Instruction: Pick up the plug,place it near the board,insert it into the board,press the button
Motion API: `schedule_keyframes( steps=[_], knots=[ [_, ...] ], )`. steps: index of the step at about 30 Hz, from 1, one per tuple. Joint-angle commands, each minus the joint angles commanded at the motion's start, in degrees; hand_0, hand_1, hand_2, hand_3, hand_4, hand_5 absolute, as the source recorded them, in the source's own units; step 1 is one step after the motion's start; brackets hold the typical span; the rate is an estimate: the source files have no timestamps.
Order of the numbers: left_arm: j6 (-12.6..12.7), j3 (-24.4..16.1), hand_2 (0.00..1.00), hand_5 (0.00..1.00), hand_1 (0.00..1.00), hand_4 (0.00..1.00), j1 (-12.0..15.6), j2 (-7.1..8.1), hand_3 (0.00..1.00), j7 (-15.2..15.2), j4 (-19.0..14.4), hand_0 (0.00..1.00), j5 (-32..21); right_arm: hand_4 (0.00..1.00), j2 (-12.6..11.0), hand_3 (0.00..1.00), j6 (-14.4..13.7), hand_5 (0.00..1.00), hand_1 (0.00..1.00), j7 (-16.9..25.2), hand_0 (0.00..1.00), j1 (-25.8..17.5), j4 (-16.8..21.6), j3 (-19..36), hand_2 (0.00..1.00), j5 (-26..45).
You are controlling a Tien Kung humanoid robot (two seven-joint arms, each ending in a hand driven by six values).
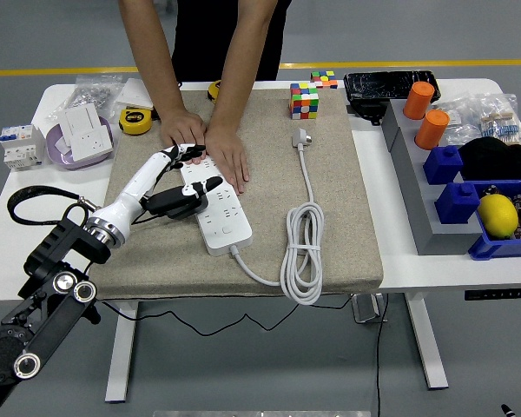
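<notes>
Robot hand: our left robot hand (175,178) is open over the board (219,207).
Left: we judge insertion and the button press remain.

A white table (369,268) carries a beige mat (330,208) across its middle. Left of the mat lie a yellow tape measure (135,121), a white circuit breaker (19,145) and a socket module (84,132). On the right stands a grey rack (414,187) beside blue bins (501,245).
</notes>
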Motion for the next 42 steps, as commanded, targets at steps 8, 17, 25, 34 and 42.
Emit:
schedule_keyframes(
  steps=[8, 17, 25, 34, 42],
  knots=[
    [-0.12, -0.37, 0.940, 0.816, 0.974, 0.998, 2.36, 0.30, 0.908, -0.34, 1.04, 0.956, 1.40, 0.998, 0.07, 0.765, -0.03, 0.926, 0.759, -0.14, 0.826, -0.05, 0.00, 0.26, 0.744, -0.08],
    [-0.40, 1.37, 0.930, 0.851, 0.970, 0.998, 2.27, 0.79, 0.891, 0.29, 1.07, 0.963, 5.20, 0.998, 0.06, 0.766, -0.03, 0.929, 0.759, -0.05, 0.829, -0.08, 0.00, 0.23, 0.744, 0.04],
    [-0.21, 3.05, 0.926, 0.861, 0.968, 0.998, 1.87, 1.57, 0.889, 0.58, 1.31, 0.963, 10.56, 0.998, -0.02, 0.766, -0.04, 0.930, 0.759, -0.01, 0.830, -0.01, 0.00, 0.17, 0.743, 0.13],
    [0.28, 4.04, 0.923, 0.868, 0.964, 0.998, 0.68, 1.99, 0.888, 1.01, 2.81, 0.962, 14.29, 0.998, -0.10, 0.766, -0.04, 0.930, 0.759, -0.06, 0.829, 0.05, 0.00, 0.20, 0.742, 0.04],
    [0.64, 4.79, 0.919, 0.875, 0.963, 0.998, -0.25, 2.30, 0.886, 0.81, 2.77, 0.960, 14.89, 0.998, -0.12, 0.765, -0.01, 0.930, 0.759, -0.10, 0.827, -0.05, 0.00, 0.12, 0.742, -0.08]
  ],
)
